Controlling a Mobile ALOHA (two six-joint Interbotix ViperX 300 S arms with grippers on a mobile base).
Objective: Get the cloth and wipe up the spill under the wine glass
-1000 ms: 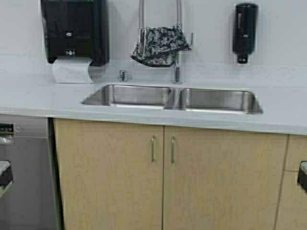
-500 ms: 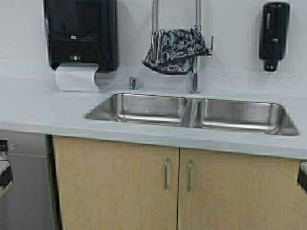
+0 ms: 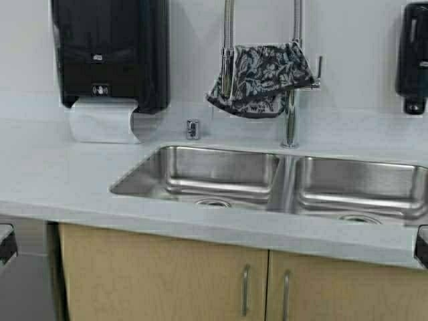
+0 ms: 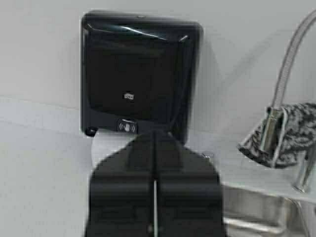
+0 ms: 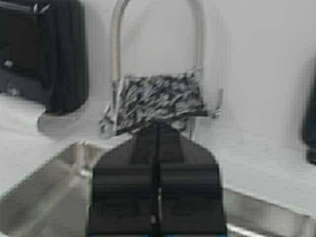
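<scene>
Against the back wall, left of the double sink (image 3: 134,184), hangs a black paper towel dispenser (image 3: 110,50) with a white sheet (image 3: 100,120) curling out below it. Just right of that sheet, behind the sink's left basin, stands a small chrome fitting (image 3: 192,128). Behind the divider between the two basins rises the arched spring faucet (image 3: 291,100), and the cloth (image 3: 261,77), grey-and-white with a floral print, is draped over its loop, well above the basins. Farther right of the sink, a black soap dispenser (image 3: 414,57) is fixed to the wall.

Neither arm has reached anything. The left gripper (image 4: 155,163) is pressed shut and empty, pointing toward the paper towel dispenser; the right gripper (image 5: 158,148) is likewise closed with nothing in it, aimed at the cloth on the faucet.

By my reading the task has barely begun: the cloth is untouched, and no wine glass or spill appears in any view. Left to do is everything: take the cloth, find the glass, wipe beneath it.
</scene>
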